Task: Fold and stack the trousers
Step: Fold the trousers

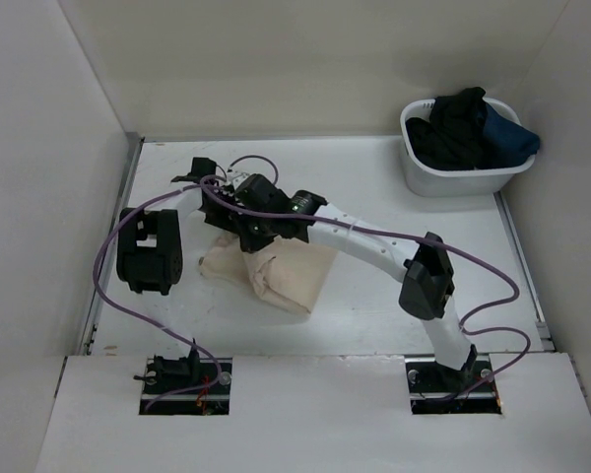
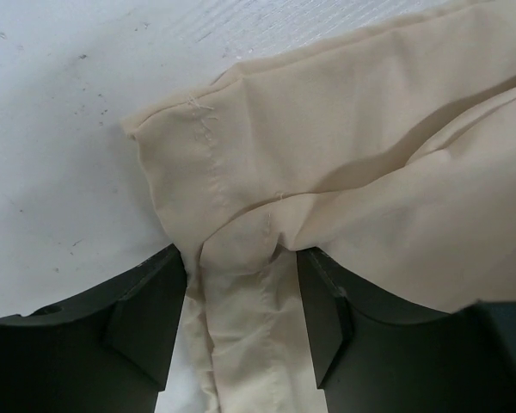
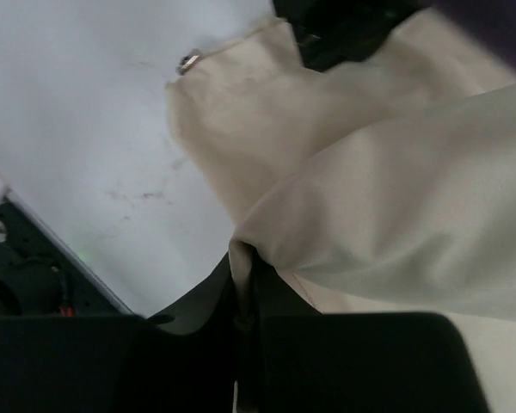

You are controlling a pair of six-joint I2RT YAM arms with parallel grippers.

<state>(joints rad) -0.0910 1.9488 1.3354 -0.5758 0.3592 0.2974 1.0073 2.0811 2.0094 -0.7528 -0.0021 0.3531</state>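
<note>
The beige trousers (image 1: 288,272) lie bunched and partly folded on the white table, left of centre. Both grippers are at their back edge. My left gripper (image 1: 215,195) is open; in the left wrist view a wrinkled fold of the trousers (image 2: 344,146) runs between its jaws (image 2: 241,331), with a strip of table showing beside the left finger (image 2: 142,327). My right gripper (image 1: 248,233) is shut on an edge of the trousers (image 3: 387,206), pinched between its fingers (image 3: 245,297). A small metal button (image 3: 187,62) sits at a cloth corner.
A white basket (image 1: 428,177) holding dark garments (image 1: 468,123) stands at the back right. White walls close in the table at the left, back and right. The left arm's black elbow link (image 1: 150,252) hangs left of the trousers. Purple cables loop over the table.
</note>
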